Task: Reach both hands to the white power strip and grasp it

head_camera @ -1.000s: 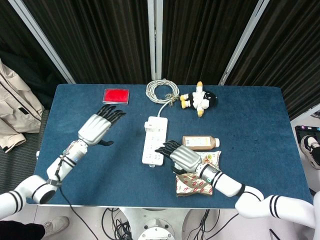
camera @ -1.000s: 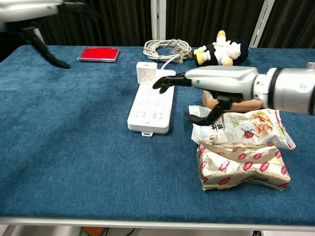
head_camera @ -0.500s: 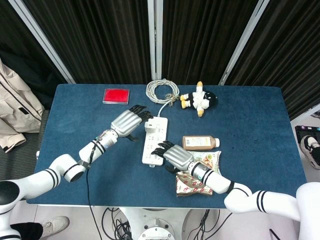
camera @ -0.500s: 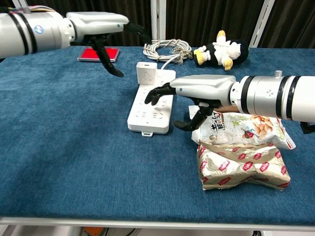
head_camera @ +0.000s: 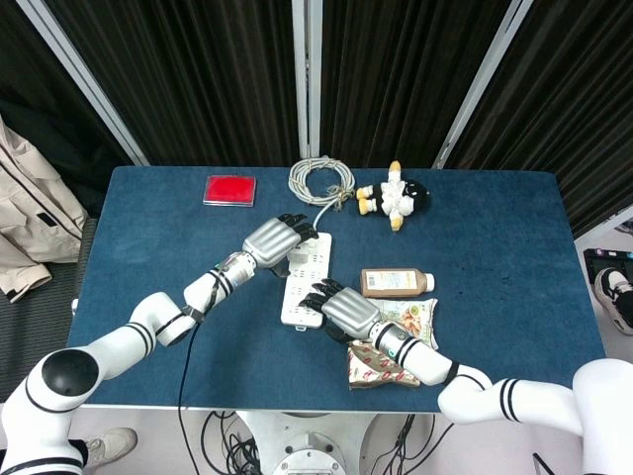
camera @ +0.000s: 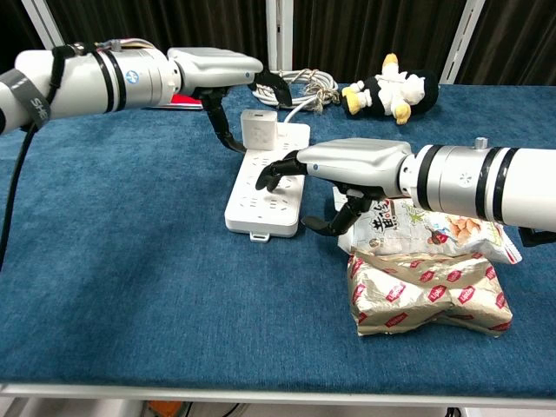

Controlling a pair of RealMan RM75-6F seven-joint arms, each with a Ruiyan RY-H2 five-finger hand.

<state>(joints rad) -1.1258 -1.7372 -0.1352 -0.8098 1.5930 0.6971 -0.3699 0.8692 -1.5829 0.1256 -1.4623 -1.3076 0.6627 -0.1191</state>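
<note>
Head view: both hands are at the white power strip, but neither one holds it yet.

The left hand [head_camera: 272, 239] hangs over the far end of the white power strip [head_camera: 305, 278], by the plug block, fingers spread, thumb down its left side. The strip lies flat in the middle of the blue table [head_camera: 148, 228]. The right hand [head_camera: 343, 311] has fingers spread over the near end, thumb low by the right edge. I think closing both hands is what is left.

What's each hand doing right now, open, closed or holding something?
Left hand: open, fingers spread over the far end of the power strip, not gripping it.
Right hand: open, fingertips over the strip's near half, no grip yet.
</note>
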